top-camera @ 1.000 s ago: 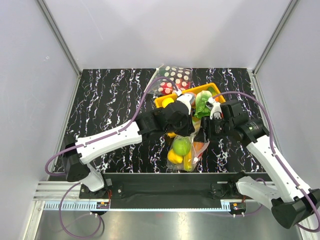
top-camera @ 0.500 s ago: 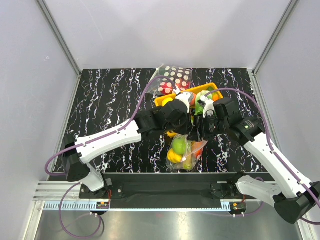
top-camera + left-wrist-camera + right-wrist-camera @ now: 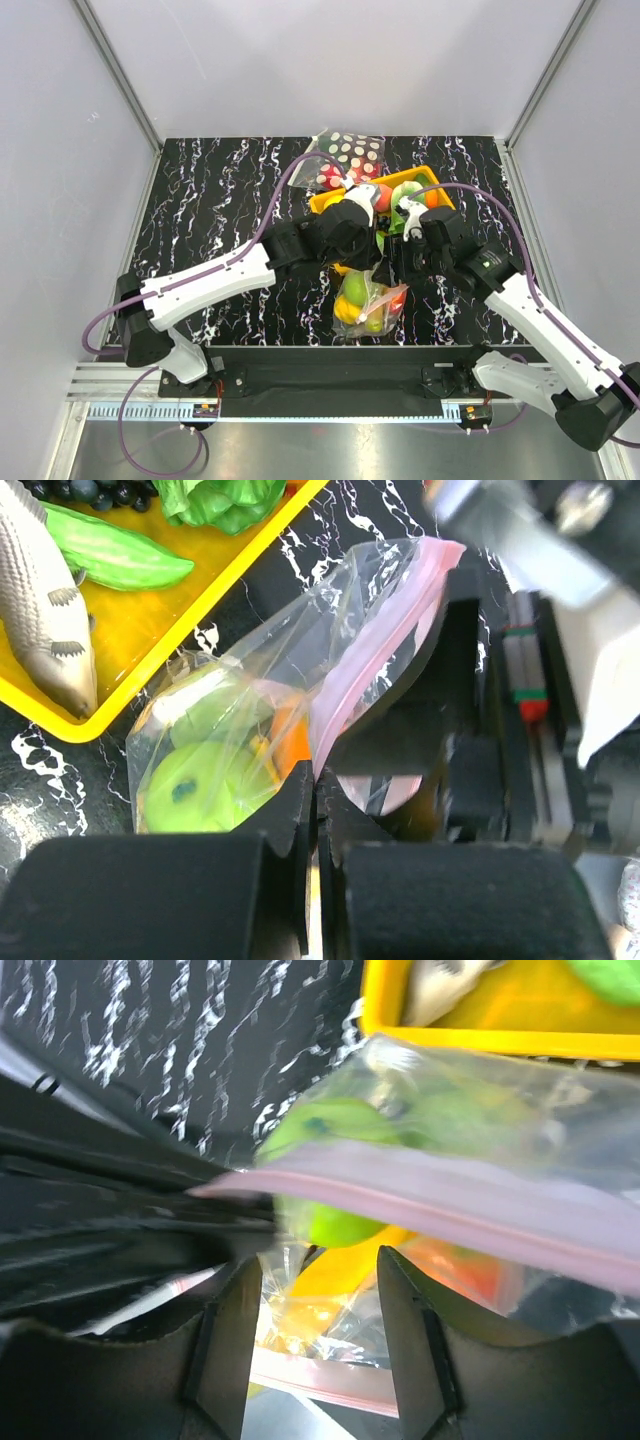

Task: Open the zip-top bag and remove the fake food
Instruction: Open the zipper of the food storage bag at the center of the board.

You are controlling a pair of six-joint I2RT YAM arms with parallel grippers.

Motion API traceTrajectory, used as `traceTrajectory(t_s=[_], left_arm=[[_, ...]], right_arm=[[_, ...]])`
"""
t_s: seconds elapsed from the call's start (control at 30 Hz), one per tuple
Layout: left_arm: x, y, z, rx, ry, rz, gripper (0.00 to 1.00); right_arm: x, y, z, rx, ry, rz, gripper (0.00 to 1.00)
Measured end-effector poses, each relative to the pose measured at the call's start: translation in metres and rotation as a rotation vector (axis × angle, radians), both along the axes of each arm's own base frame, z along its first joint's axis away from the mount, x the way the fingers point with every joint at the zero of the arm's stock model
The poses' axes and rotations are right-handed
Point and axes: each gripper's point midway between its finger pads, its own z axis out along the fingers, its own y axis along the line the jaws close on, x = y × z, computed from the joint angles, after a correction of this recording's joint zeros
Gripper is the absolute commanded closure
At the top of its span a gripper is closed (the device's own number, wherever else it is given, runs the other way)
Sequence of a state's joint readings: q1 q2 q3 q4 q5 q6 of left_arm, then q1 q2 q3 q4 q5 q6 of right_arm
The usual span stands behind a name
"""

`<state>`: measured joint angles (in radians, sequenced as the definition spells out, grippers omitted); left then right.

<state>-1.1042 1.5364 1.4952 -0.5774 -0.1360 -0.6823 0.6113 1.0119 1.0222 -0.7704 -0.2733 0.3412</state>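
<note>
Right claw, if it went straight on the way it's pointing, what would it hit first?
Most likely the zip-top bag: the open right claw points at its pink zip strip, with crinkled plastic seemingly already between its jaws. The fake food sits just behind. Depth is unclear in this blurred view.

The left gripper [image 3: 315,785] pinches the pink strip of a clear bag [image 3: 330,640] holding green and orange toy food [image 3: 200,780], beside a yellow tray [image 3: 232,565].
</note>
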Motion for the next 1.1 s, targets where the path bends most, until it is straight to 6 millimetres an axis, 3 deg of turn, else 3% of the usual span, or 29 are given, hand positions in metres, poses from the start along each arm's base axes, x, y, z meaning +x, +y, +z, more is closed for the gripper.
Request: traceTrajectory(t_s=[0.3, 0.77, 1.1], left_arm=[[-0.005, 0.01, 0.012, -0.009, -0.01, 0.001, 1.0], [-0.016, 0.008, 0.017, -0.024, 0.012, -0.055, 1.0], [-0.023, 0.008, 0.018, -0.027, 0.027, -0.086, 1.0]], right_arm=[[0.005, -0.025, 0.011, -0.029, -0.076, -0.146, 0.41], [0.014, -0.052, -0.009, -0.164, -0.063, -0.273, 0.41], [0.019, -0.034, 0.009, -0.11, -0.062, -0.226, 0.41]])
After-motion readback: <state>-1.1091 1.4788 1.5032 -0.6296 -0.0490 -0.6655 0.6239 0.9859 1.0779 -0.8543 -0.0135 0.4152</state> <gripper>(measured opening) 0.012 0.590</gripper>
